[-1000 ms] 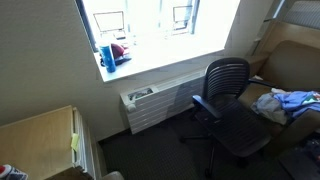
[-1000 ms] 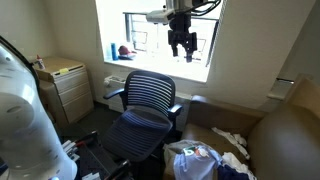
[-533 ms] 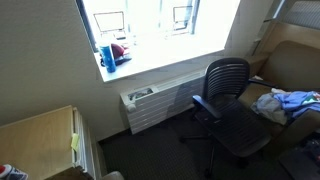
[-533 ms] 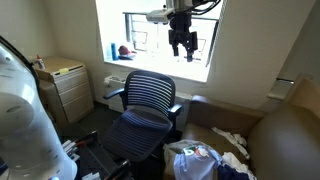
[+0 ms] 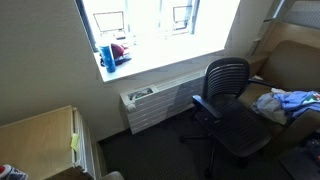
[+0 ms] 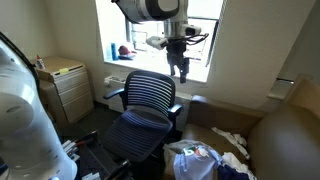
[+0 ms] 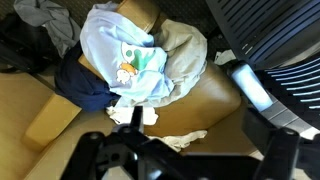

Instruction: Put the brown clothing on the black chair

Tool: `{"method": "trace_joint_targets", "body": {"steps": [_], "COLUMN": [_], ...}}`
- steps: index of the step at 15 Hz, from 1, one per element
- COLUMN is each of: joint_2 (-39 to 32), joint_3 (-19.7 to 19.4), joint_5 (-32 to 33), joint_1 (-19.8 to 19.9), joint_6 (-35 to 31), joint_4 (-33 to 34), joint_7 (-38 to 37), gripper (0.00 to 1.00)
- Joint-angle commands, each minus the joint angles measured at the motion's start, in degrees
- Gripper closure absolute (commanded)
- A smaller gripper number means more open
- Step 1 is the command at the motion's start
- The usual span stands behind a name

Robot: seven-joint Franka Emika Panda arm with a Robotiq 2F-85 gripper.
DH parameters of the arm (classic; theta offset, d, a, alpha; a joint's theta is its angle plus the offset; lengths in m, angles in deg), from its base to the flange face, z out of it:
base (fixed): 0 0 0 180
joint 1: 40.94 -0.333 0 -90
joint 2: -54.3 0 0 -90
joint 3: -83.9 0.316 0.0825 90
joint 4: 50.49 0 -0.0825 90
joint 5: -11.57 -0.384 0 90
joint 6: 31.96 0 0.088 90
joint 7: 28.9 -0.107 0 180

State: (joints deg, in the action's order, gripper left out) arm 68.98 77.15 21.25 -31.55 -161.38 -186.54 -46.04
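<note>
Fingers (image 7: 283, 152) hang spread apart, empty, above the couch (image 7: 210, 105). Beside it stands the chair (image 7: 270, 30). Brown clothing (image 7: 188, 55) lies bunched on the couch, partly under a blue garment (image 7: 120, 45). It looks soft, light and limp; pinch the exposed fold nearest the chair.

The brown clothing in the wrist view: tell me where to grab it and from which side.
Pinch the bare khaki hump of the brown clothing, coming down from above on the side nearest the black chair. The rest appears tucked under the pale blue garment, so only that rounded, crumpled edge is free to gather.
</note>
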Motion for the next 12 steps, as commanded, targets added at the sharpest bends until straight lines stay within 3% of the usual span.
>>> {"method": "trace_joint_targets", "body": {"steps": [1, 4, 8, 12], "joint_2": [-0.18, -0.78, -4.04, -7.87], "joint_3": [0.59, 0.92, 1.15, 1.28], "joint_5": [-0.19, 1.79, -1.53, -1.45], "joint_1": [0.55, 1.41, 0.97, 0.35], "joint_6": [0.01, -2.97, -10.97, -15.34], "joint_4": [0.09, -0.56, -2.81, -4.03], "joint_7": [0.10, -2.69, -9.65, -10.08], "gripper": [0.00, 0.00, 0.00, 0.00]}}
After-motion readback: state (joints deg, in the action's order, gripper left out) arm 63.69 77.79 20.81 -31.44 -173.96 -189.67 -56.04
